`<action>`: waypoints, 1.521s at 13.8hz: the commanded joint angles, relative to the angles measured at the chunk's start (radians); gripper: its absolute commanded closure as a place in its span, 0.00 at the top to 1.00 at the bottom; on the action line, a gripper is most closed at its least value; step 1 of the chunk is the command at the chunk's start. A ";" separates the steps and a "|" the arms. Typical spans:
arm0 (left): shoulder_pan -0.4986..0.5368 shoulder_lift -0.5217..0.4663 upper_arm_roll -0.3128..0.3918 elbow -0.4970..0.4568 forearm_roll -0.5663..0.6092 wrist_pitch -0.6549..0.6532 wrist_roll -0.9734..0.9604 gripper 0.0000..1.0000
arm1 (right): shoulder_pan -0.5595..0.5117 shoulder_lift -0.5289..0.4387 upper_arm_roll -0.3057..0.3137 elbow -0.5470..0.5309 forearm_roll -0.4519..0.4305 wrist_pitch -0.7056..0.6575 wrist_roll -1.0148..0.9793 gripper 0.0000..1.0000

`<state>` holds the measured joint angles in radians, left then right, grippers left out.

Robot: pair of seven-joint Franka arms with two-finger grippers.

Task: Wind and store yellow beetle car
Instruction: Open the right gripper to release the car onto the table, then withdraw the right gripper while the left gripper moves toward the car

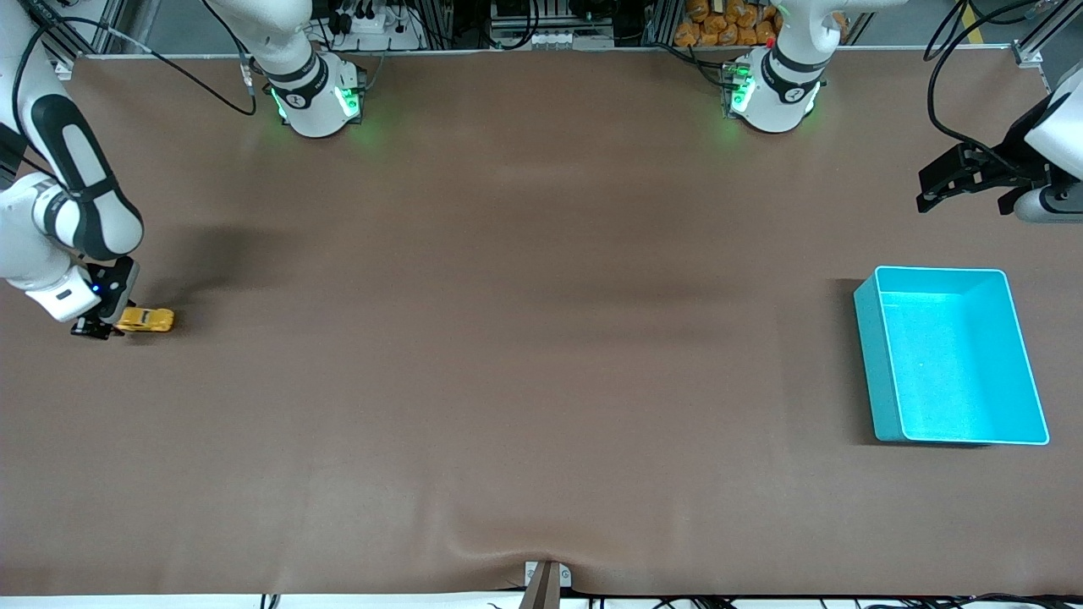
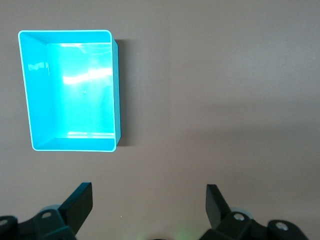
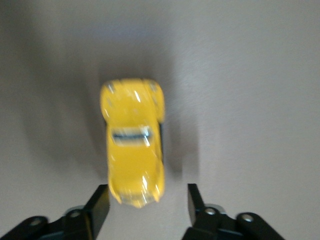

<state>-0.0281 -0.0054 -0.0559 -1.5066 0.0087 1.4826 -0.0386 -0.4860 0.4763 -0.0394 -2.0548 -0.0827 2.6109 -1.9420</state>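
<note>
The yellow beetle car (image 1: 145, 320) stands on the brown table at the right arm's end. In the right wrist view the car (image 3: 134, 159) is blurred, and one end of it reaches just between the fingertips. My right gripper (image 1: 96, 326) is low at the car's end, open (image 3: 147, 205), with a gap beside the car. The teal bin (image 1: 871, 364) stands empty at the left arm's end of the table. My left gripper (image 1: 964, 196) waits in the air over the table beside the bin, open and empty (image 2: 148, 200). The bin (image 2: 116, 90) shows below it.
The brown cloth (image 1: 525, 338) covers the table and bulges slightly at the edge nearest the front camera (image 1: 541, 554). The two arm bases (image 1: 317, 97) (image 1: 774, 93) stand along the farthest edge. Cables lie near the corners.
</note>
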 commanded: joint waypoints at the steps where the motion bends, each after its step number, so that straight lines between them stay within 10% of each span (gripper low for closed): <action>1: 0.005 -0.001 -0.002 0.006 -0.012 -0.005 -0.004 1.00 | -0.019 0.016 0.039 0.212 0.131 -0.323 -0.014 1.00; 21: 0.028 0.013 -0.002 0.005 -0.012 -0.004 -0.006 1.00 | -0.046 0.021 0.041 0.266 0.147 -0.413 -0.006 1.00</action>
<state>-0.0063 0.0060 -0.0564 -1.5074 0.0087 1.4826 -0.0389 -0.5195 0.4895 -0.0111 -1.8002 0.0370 2.1981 -1.9432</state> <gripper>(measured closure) 0.000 0.000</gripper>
